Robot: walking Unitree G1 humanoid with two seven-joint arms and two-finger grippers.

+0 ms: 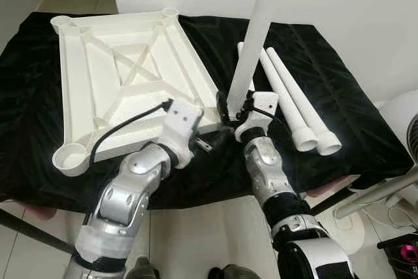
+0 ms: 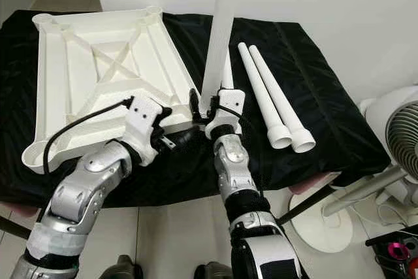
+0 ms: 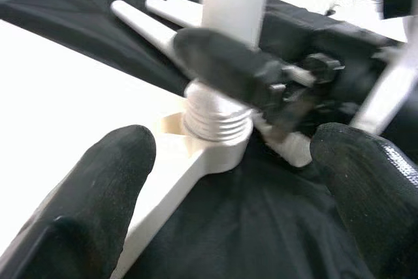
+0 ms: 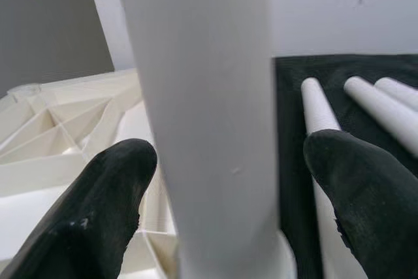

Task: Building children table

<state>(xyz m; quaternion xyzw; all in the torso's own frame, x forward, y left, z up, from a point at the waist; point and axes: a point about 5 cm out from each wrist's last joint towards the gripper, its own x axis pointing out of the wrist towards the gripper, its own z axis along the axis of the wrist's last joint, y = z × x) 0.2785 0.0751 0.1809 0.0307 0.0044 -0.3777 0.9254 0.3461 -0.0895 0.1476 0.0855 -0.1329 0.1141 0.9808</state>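
Both head views look steeply down from above the black-draped table (image 1: 366,129). Each wrist camera sits very close, sighting between its own fingers — both share the upright table leg (image 4: 202,109) at the tabletop's corner socket (image 3: 215,122).

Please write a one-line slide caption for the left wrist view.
Threaded end of an upright white table leg meets the tabletop's corner socket, right gripper open around it.

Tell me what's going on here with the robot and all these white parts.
The robot is assembling a small table. The white tabletop lies upside down on a black cloth. The right gripper has its fingers around an upright leg whose threaded end sits at the tabletop's near corner socket. The left gripper is open beside it. More legs lie nearby.
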